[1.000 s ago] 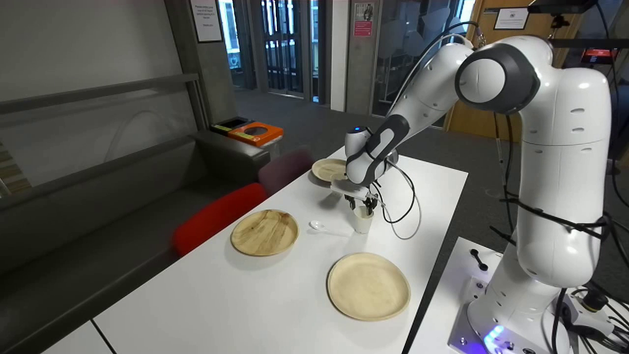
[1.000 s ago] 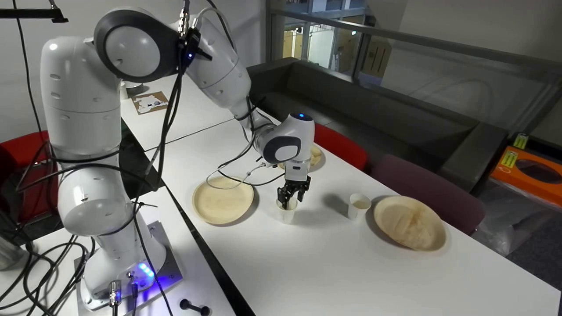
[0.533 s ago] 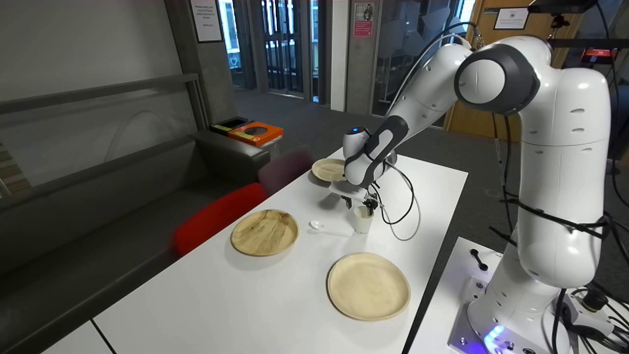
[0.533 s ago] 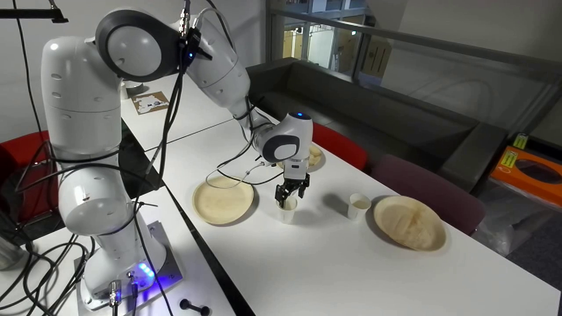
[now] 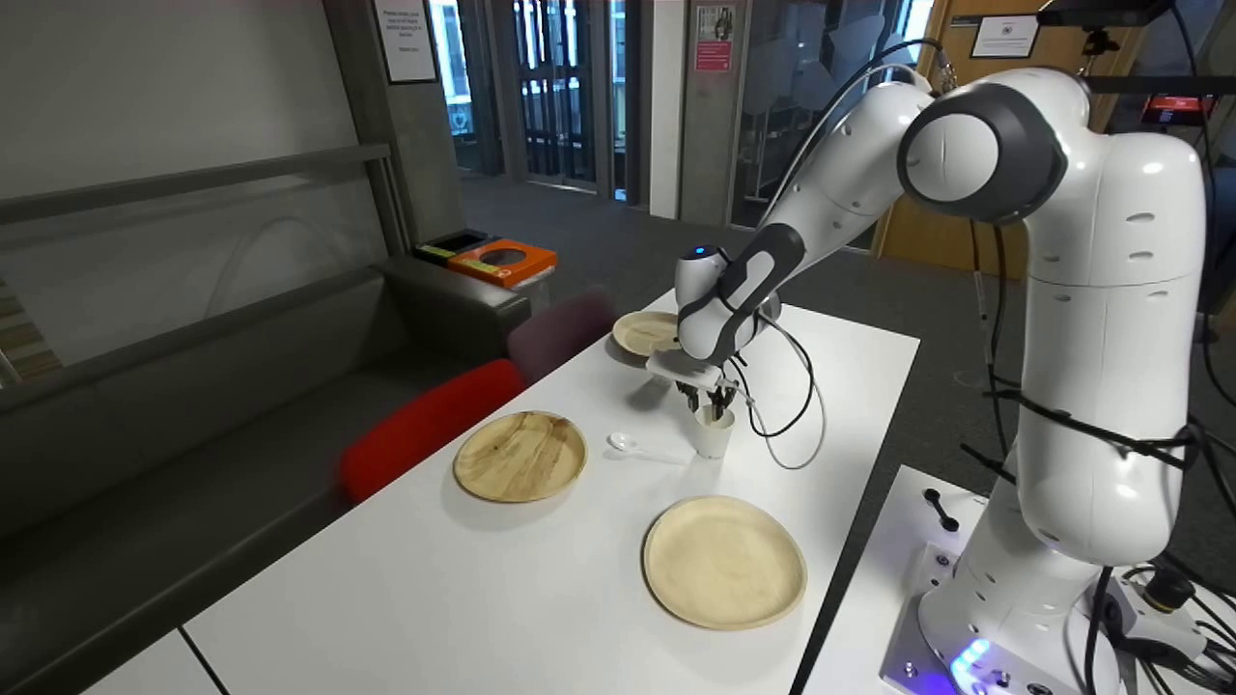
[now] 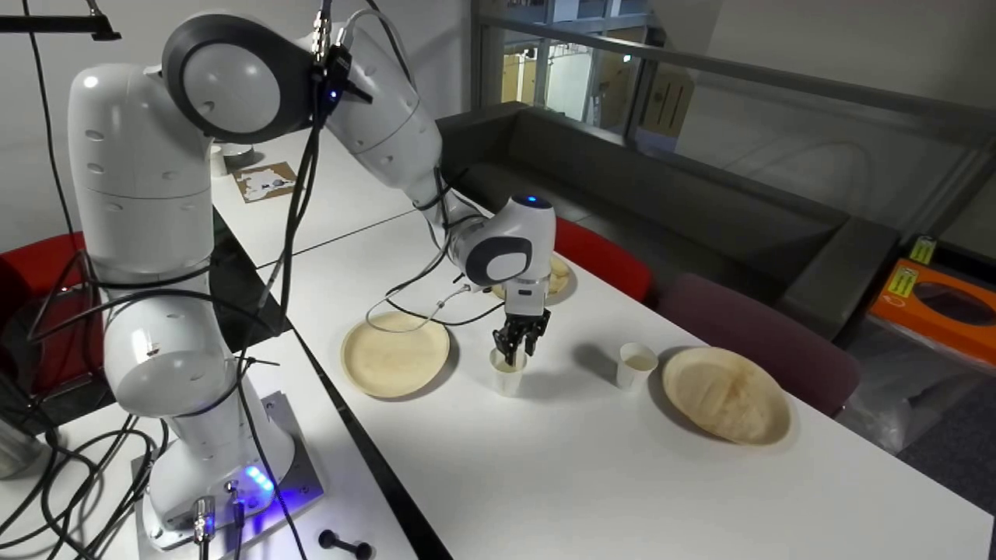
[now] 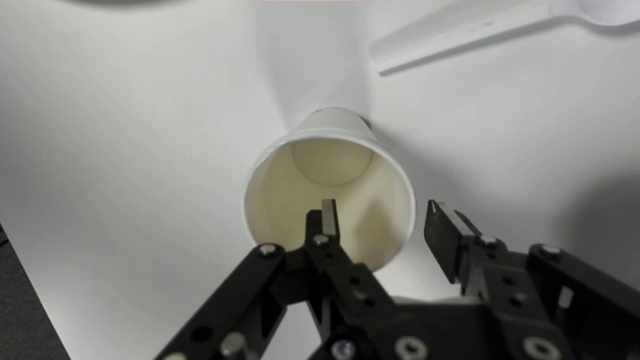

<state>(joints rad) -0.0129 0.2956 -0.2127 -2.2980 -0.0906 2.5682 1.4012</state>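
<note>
Astride cup (image 7: 327, 172) rim, pincer (image 7: 382, 207) parted; notice (image 5: 406, 41) print seemingly blurred.

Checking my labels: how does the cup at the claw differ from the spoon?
Pose: the cup stands upright; the spoon lies down.
Shape: the cup is round and hollow; the spoon is long, with a thin handle.
Position: in the wrist view, one finger of the claw overlaps the cup's mouth; the spoon is clear of both fingers.
Shared: both look whitish and rest on the same table.
</note>
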